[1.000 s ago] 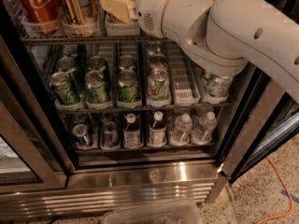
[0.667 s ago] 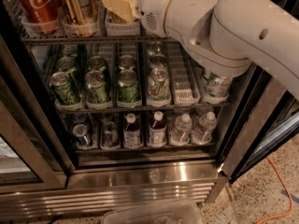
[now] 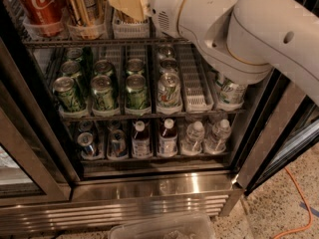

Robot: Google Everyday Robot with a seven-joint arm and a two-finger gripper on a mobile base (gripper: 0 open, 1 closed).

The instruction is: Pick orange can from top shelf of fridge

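My gripper (image 3: 124, 0) reaches into the top shelf (image 3: 89, 42) of the fridge (image 3: 149, 183), at the third lane from the left, above a white lane tray (image 3: 130, 30). The orange can is hidden behind the gripper; I cannot tell whether it is held. Left of the gripper stand a gold can with a pale text panel (image 3: 84, 4) and a red Coca-Cola can (image 3: 40, 4). My white arm (image 3: 239, 29) crosses the upper right of the view.
Green cans (image 3: 104, 91) fill the middle rack, with a white-and-green can (image 3: 169, 89) beside them. Bottles (image 3: 167, 136) and cans stand on the bottom rack. A dark door frame (image 3: 274, 133) is on the right. A clear plastic bin (image 3: 164, 228) and an orange cable (image 3: 299, 208) lie on the floor.
The gripper has edged slightly up and to the right. The cans on the shelves have not moved.
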